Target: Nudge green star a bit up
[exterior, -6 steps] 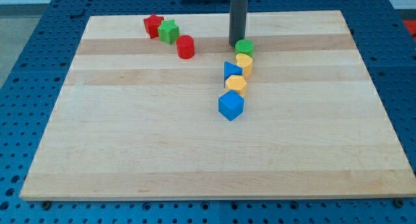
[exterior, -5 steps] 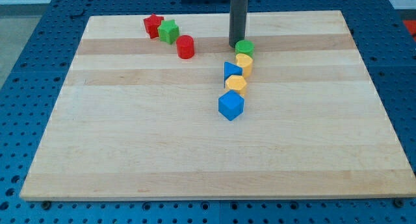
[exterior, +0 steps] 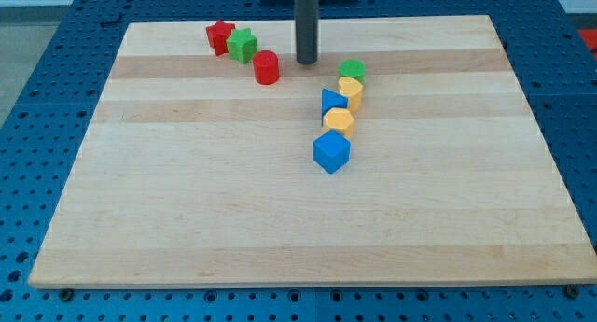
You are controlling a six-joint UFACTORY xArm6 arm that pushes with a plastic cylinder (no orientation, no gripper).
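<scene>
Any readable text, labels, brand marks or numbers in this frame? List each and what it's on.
None readable: there is no text anywhere in the camera view.
The wooden board, the blue perforated table and the rod ending in my tip all look plain.
No visible marking on any block, for example the green star, the red cylinder or the blue cube.

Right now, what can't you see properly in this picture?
- Camera view: my rod runs off the view's top edge, so the arm above it is cut off; only my tip shows, between the red cylinder and the green block.
- That green block is too small to show a star shape.
- The red block is partly hidden behind the green star.
</scene>
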